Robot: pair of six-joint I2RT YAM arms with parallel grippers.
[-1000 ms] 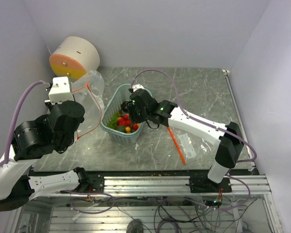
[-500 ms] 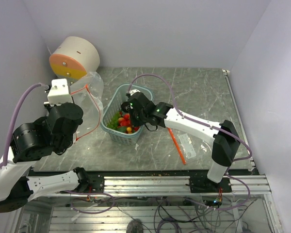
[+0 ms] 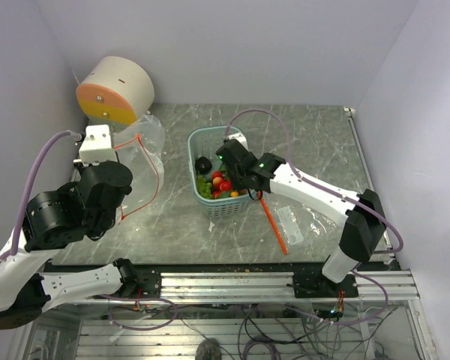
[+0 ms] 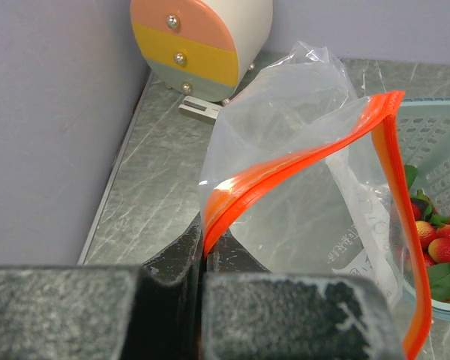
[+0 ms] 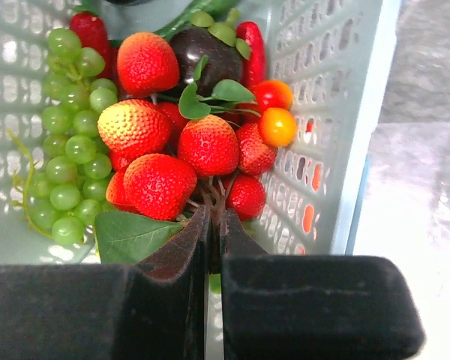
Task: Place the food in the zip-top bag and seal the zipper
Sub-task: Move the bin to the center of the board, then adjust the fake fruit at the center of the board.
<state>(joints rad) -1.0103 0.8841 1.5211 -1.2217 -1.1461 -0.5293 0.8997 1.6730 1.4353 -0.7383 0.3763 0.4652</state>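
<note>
The left arm and right arm are wearing white shells over black joints, trailing lilac cables, ending in dark jaws.

Setting: robot lab cell, I judge. Plain walls box my marbled tabletop; aluminium rails, loose cables below.

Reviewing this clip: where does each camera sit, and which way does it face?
Top external: above and behind the robot, looking down on the table; the left arm and right arm both show.
Left wrist: looks along the left end effector, shut on the bag at its zipper strip, toward the wall.
Right wrist: looks down into the basket past the right end effector, shut on the strawberry bunch stems.
Shared: the basket shows in all three.
</note>
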